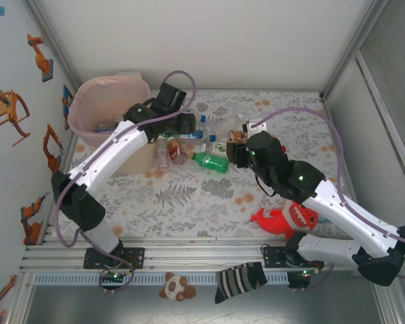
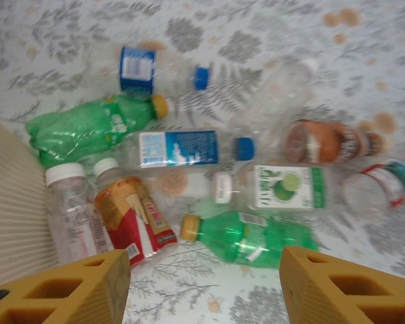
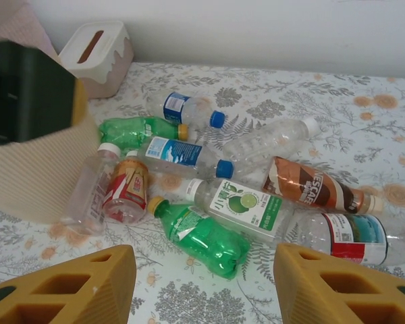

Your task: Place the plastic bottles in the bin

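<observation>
While the bin stands upright at the far left of the table, the bottles lie on their sides in a loose heap on the leaf-print top, just to its right.

The left gripper hangs above the bin-side end of the heap. Its yellow fingers are well apart, with nothing between them. Below it, a clear bottle with a white cap lies just beside the bin's ribbed wall. A red-label bottle lies against that one, and a green bottle with a yellow cap lies nearest the fingers.

The right gripper faces the heap from the other side, its jaws likewise spread wide and holding nothing. The same green bottle lies in front of it, with a lime-label bottle touching that. A brown bottle and a teal-label bottle lie further right. A blue-label bottle with a blue cap lies across the middle of the heap, and a second green bottle lies just behind it.

A white box with a brown slot stands beyond the bin. A red plush lies near the table's near right edge, well apart from the heap.
</observation>
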Robot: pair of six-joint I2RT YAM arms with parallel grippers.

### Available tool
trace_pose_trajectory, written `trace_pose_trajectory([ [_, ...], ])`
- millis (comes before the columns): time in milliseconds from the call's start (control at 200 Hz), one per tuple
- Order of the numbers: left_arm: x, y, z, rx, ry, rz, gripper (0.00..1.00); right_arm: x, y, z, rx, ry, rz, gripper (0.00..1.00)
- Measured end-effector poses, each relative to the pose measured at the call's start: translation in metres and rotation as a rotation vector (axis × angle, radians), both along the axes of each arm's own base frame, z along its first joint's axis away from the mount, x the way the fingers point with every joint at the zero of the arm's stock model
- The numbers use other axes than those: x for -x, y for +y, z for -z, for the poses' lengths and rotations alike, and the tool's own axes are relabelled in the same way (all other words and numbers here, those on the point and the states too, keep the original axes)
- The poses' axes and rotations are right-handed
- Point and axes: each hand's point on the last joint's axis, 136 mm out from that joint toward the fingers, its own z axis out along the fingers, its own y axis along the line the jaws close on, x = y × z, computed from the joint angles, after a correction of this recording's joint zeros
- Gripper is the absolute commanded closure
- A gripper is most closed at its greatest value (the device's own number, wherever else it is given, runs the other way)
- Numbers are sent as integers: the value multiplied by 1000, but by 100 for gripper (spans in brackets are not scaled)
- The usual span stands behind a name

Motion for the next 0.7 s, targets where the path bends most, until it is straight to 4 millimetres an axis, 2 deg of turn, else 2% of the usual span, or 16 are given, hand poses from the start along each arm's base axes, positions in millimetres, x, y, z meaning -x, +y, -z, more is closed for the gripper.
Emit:
trace_pose_trajectory([
  [115, -9, 6, 37, -79, 46, -55, 37, 2, -6, 0, 4, 4, 14, 44],
  [250, -12, 16, 70, -137, 95, -104, 33, 5, -10, -3, -3, 1, 21, 44],
  [546, -8, 59, 119, -192, 193, -224, 34, 6, -12, -4, -19, 5, 29, 44],
  [701, -4, 72, 136, -204, 223, -254, 33, 5, -11, -2, -15, 9, 29, 44],
])
